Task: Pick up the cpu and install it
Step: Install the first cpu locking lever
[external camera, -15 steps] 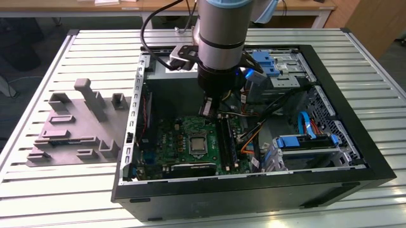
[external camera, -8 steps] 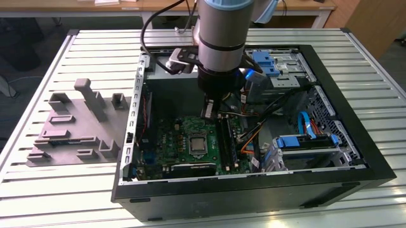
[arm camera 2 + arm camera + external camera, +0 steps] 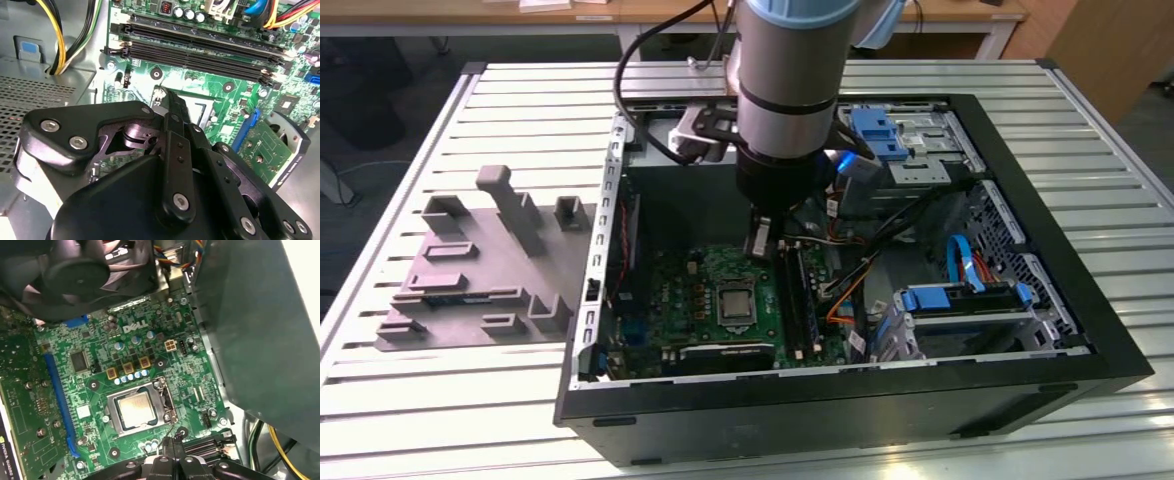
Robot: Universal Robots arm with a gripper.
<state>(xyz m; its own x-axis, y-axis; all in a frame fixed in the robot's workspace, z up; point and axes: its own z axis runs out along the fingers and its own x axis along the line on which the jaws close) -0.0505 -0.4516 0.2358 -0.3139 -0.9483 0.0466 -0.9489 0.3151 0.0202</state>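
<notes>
In the exterior view, the arm reaches down into the open computer case [image 3: 1067, 330] on the slatted counter [image 3: 480, 400], its claw [image 3: 759, 243] hanging just at 12 o'clock of the socket [image 3: 732, 302] on the green board [image 3: 680, 300]. In the second wrist view, the claw's black fingers [image 3: 175, 112] sit pressed together, empty, above the board. In the first wrist view, the cpu [image 3: 136, 407] lies seated in the socket, claw tip [image 3: 172, 446] near its 5 o'clock.

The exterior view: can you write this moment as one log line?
small square silver-topped cpu: lying in metal socket | end effector: above green motherboard inside black computer case, holding nothing visible
</notes>
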